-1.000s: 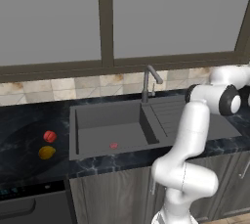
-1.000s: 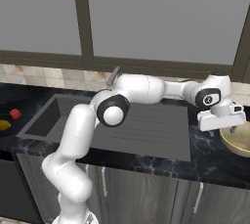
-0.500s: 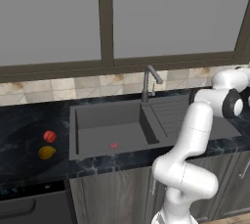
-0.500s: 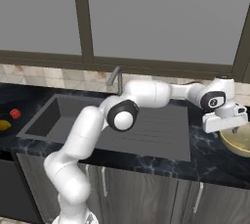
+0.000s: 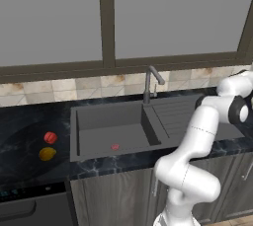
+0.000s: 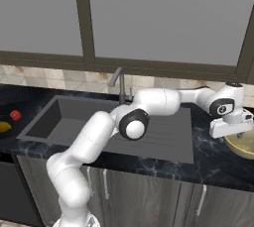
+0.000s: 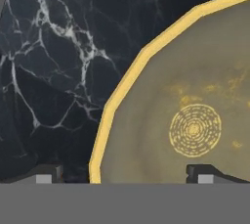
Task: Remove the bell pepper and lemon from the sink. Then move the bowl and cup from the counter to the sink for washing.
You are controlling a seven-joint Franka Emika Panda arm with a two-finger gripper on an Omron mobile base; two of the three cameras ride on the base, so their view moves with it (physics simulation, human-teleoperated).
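The golden bowl (image 7: 195, 120) sits on the black marble counter (image 7: 49, 71) to the right of the sink (image 6: 99, 122). In the right base view the bowl (image 6: 244, 145) lies at the right edge. My gripper (image 6: 232, 132) hangs just over the bowl's near-left rim, open. In the hand view the gripper (image 7: 124, 175) straddles that rim, one fingertip (image 7: 46, 174) over the counter and the other over the bowl's inside. The red bell pepper (image 5: 50, 137) and the lemon (image 5: 47, 154) lie on the counter left of the sink (image 5: 113, 126). The cup is out of view.
A thin curved faucet (image 5: 150, 79) stands behind the basin, with the ribbed drainboard (image 5: 175, 114) to its right. My white arm stretches across the drainboard. A tiled backsplash and window run along the back wall. Grey cabinet fronts sit below the counter edge.
My hand has moved further right and slightly down, coming over the bowl's rim. The jaws stayed open. The fruits have not moved.
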